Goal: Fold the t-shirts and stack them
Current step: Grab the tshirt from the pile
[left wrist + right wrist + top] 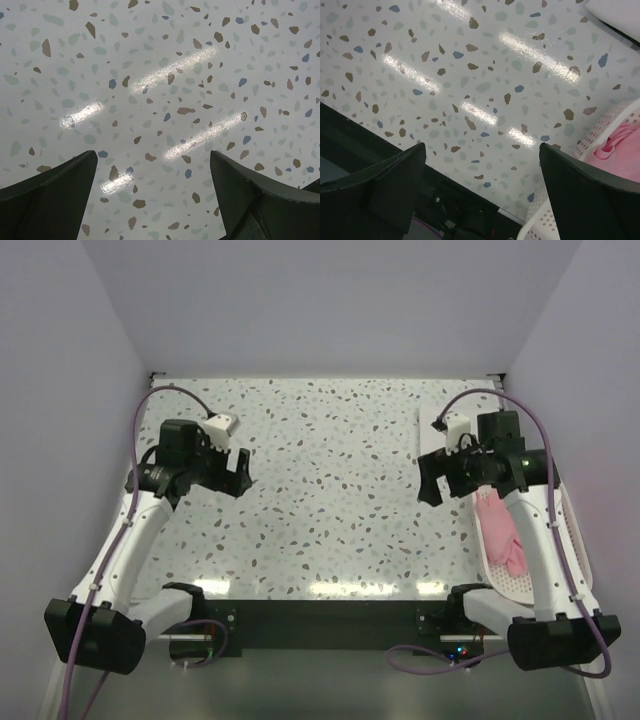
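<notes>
Basket (503, 586) (540, 221): white perforated plastic, at the near right of the worktop (330, 490), partly under the right arm; everything below is placed from it.
Pink t-shirt (498, 535) (620, 150): lies crumpled inside the basket, against its inner wall, neither spread nor folded, and nothing touches it.
Right hand (428, 480) (482, 147): just beside the basket on its inner side and above bare worktop; the jaws stand wide apart with nothing between them.
Left hand (243, 472) (152, 155): well apart from the basket, across the worktop on the opposite side, also over bare speckled surface; it too is spread wide and holds nothing.
White piece (615, 12): a smooth pale edge in the top corner of the right wrist view, beyond the basket's far end. It may be a folded white t-shirt, but too little shows to be sure.
Done, as I judge it: at most one shirt is folded and laid down, if the white piece is that.
Left to do: the pink t-shirt has yet to be lifted out of the basket, spread on the open worktop beside it, folded, and placed on a stack.
Progress: early to middle; no stack of two shows anywhere.
</notes>
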`<act>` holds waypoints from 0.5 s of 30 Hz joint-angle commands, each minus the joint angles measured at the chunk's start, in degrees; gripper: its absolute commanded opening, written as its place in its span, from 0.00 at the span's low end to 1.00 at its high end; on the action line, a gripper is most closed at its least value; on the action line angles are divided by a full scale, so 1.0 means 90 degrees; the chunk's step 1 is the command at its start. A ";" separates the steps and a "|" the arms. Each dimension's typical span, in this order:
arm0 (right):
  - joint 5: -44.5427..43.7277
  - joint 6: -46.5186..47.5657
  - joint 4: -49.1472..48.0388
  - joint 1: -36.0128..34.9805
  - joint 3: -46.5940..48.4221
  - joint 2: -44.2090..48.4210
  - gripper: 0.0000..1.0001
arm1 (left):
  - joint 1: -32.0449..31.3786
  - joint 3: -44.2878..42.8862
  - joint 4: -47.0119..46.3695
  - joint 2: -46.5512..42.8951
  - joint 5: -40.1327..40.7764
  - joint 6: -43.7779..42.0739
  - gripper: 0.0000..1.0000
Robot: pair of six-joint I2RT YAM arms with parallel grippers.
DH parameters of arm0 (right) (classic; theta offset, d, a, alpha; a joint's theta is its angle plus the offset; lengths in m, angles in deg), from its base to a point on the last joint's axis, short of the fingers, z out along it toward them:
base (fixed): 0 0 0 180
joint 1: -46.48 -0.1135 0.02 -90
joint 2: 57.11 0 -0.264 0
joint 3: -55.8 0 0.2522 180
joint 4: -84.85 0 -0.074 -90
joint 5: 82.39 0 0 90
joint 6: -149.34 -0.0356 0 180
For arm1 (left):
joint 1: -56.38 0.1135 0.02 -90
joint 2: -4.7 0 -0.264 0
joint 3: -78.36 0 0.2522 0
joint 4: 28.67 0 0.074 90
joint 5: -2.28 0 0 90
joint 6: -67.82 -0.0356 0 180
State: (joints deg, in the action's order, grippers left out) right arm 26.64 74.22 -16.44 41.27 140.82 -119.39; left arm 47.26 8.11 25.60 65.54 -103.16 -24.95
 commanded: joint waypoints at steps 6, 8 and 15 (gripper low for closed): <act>-0.0864 -0.0471 0.0586 0.1475 0.1388 -0.0687 0.99 | 0.0018 -0.0979 0.0167 0.0476 -0.0491 -0.0367 1.00; -0.1281 -0.0519 0.0703 0.2128 0.1563 -0.0775 0.99 | 0.0018 -0.1018 0.0128 0.0525 -0.0520 -0.0386 1.00; -0.1616 -0.0491 0.0470 0.4522 0.0921 -0.0892 0.99 | 0.0018 -0.1213 0.0128 0.0769 -0.0667 -0.0386 1.00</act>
State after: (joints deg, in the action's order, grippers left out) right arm 15.40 70.28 -12.81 75.72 151.43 -126.95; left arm 47.26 -0.02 26.78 71.90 -107.08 -27.42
